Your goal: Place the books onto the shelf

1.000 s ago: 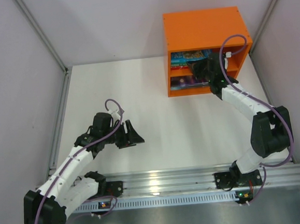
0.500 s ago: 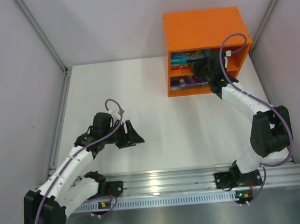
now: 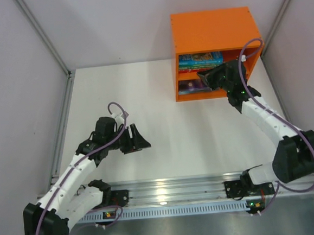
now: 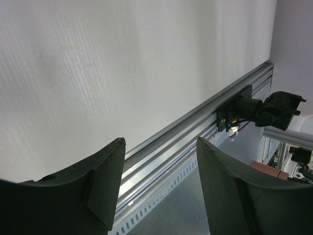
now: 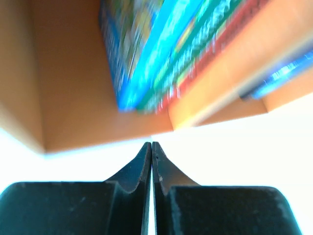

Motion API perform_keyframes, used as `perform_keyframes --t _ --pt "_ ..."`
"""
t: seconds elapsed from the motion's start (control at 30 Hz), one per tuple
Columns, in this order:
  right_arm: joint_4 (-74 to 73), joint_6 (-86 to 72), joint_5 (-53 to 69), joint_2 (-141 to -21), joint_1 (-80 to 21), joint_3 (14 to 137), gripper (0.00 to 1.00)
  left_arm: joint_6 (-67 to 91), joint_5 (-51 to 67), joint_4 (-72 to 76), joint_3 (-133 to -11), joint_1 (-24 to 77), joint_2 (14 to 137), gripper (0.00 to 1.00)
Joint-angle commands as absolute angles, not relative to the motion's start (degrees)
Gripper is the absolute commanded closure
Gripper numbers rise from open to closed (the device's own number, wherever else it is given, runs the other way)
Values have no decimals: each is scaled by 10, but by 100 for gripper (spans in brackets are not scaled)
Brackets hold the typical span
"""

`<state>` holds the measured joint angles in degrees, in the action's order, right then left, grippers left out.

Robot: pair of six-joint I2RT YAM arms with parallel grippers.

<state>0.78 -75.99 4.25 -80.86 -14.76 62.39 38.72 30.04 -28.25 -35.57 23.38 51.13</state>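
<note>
Overhead view of a white bench (image 3: 174, 127). At 1 o'clock, an orange shelf (image 3: 215, 31), with a stack of books (image 3: 199, 61) lying flat in the upper compartment and a single book (image 3: 192, 86) in the lower one. Right gripper (image 3: 204, 75) pressed shut, empty, just at the shelf's open front. At 8 o'clock, left gripper (image 3: 138, 139) spread open, holding nothing, above bare bench.

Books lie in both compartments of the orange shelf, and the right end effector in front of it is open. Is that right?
Not quite: the right end effector is shut, with its jaws pressed together in the right wrist view. The books and orange shelf are as stated.
</note>
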Motion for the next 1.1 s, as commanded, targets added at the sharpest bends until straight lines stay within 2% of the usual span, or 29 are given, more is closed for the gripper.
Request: perform_keyframes --t 0.0,0.13,0.17,0.2,0.23,0.33,0.37,0.4,0.5,0.63,0.7,0.8,1.07 --pt "-56 -655 72 -706 -142 616 97 388 287 -264 -416 233 491 35" --pt "-213 -530 44 -604 -133 617 86 371 266 -279 -478 234 483 34" --pt "-234 -477 46 -590 -129 616 71 368 262 -280 -488 234 478 33" --pt "-256 -449 47 -579 -125 622 62 360 257 -282 -498 234 476 32" --pt "-317 -398 46 -563 -114 629 44 357 248 -290 -523 234 471 31" --pt "-413 -339 13 -528 -108 652 20 339 235 -315 -579 234 468 20" --pt "-430 -329 2 -518 -108 656 1 334 210 -325 -595 234 468 15" --pt "-453 -324 -17 -496 -108 662 0 321 202 -330 -609 233 466 9" --pt "-470 -305 -12 -470 -108 671 0 298 167 -355 -663 233 468 2" --pt "-495 -301 2 -440 -108 683 0 288 156 -382 -732 233 481 2" --pt "-495 -301 27 -431 -108 682 0 295 195 -361 -736 234 478 2" --pt "-507 -291 50 -424 -109 692 0 320 223 -318 -714 234 462 1" --pt "-548 -273 59 -440 -108 731 0 330 209 -316 -672 234 441 1"
